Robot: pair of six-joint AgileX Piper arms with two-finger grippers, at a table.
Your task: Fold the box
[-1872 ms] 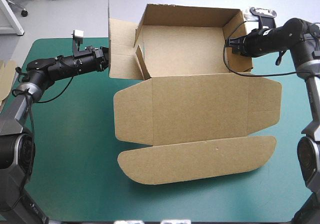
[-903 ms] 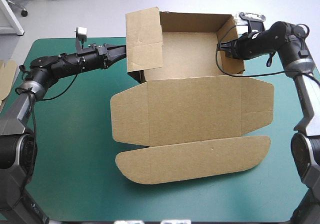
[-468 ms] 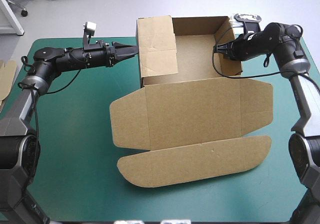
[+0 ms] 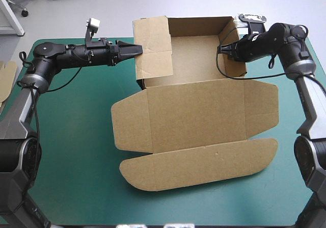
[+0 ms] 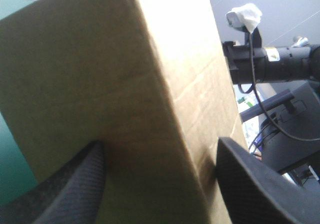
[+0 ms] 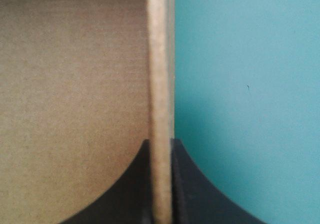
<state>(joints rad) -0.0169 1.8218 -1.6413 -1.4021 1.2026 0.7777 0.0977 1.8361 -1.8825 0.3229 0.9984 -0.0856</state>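
A table under a teal-green cover [image 4: 71,151] carries a large box of cut brown board [image 4: 198,121], which takes up most of the middle and far part of the top. The box is an open tray with raised walls toward the table's far edge. Its lid lies flat toward the near edge and ends in a long rounded tuck flap. At the tray's left wall a square brown flap [image 4: 153,47] stands up and leans in over the tray. The left gripper [image 4: 136,49] reaches in from the table's left edge at that flap. Its black fingers [image 5: 75,194] stand well apart with the folded board between them, though whether they press on it is hard to make out. The right gripper [image 4: 226,51] comes from the table's right edge, and its black fingers [image 6: 135,184] are pinched almost together on the top edge of the tray's right wall. A sliver of spare brown board [image 4: 6,80] shows at the table's left edge.
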